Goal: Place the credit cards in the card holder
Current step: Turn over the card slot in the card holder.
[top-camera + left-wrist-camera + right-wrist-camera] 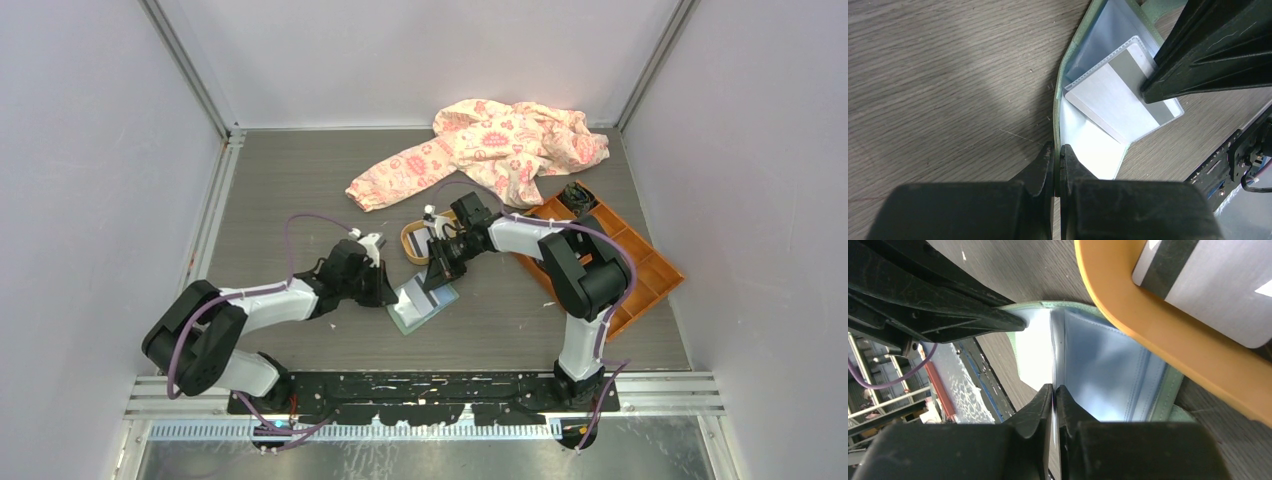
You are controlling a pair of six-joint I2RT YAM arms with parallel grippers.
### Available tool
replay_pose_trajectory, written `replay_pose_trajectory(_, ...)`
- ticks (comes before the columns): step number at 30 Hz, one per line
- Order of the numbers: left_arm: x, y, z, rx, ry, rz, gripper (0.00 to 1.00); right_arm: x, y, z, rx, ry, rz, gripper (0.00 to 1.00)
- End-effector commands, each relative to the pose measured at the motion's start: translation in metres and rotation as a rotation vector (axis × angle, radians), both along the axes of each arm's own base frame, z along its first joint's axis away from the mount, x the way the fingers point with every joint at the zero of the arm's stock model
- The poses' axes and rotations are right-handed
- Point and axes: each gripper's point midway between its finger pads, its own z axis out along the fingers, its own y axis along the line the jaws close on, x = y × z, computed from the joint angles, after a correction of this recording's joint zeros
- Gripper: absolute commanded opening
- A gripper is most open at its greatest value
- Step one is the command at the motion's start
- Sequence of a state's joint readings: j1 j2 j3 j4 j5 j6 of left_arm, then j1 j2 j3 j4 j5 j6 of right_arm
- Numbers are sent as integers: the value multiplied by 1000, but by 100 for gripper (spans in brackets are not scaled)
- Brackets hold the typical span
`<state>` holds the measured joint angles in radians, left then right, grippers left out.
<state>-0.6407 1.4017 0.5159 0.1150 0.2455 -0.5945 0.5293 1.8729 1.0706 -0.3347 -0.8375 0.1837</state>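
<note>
The card holder lay open on the table between the two arms, just on the near side of the orange oval tray. The left gripper was pinched tight on the holder's pale green left edge, the jaws almost touching with only that thin edge between them. The right gripper was closed to a sliver on a credit card, which sat partly inside the holder's clear inner sleeve.

The left wrist view showed the card flat, its grey stripe toward the right, with one of the right gripper's fingers covering its right end. The right wrist view showed that card only edge-on as a thin line running out from the fingertips. It also showed the holder's bluish pockets and a second card with a dark stripe lying in the tray. The top view placed both grippers at the holder but hid the grips.
</note>
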Motion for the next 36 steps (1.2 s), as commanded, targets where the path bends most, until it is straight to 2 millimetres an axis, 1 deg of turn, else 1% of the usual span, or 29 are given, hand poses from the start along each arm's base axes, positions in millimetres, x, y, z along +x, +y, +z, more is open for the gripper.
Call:
replay_pose_trajectory(1,15,-8,14,-33,-47,-12,0,18,-1,18,-35,-122,-6,11)
replay_pose_trajectory(6,16,-6,10,-29,-37,-9,0,33,-14,21,-127,-227,-45,8)
replay_pose_trajectory(9,16,-6,10,-31,-34,-10,0,36,-18,23,-159,-259,-48,8)
replay_pose_trajectory(15,17,-10,9,-37,-21,-17,0,36,-16,25,-211,-329,-19,8)
replay_pose_trajectory(20,18,-12,9,-44,-14,-20,0,31,-12,20,-250,-352,19,10)
replay_pose_trajectory(23,18,-13,10,-47,-12,-21,1,26,-8,23,-242,-358,43,13)
replay_pose_trajectory(30,18,-14,10,-53,-3,-22,4,10,6,36,-144,-315,80,25)
replay_pose_trajectory(36,19,-14,9,-58,5,-17,8,0,15,41,-90,-279,102,33)
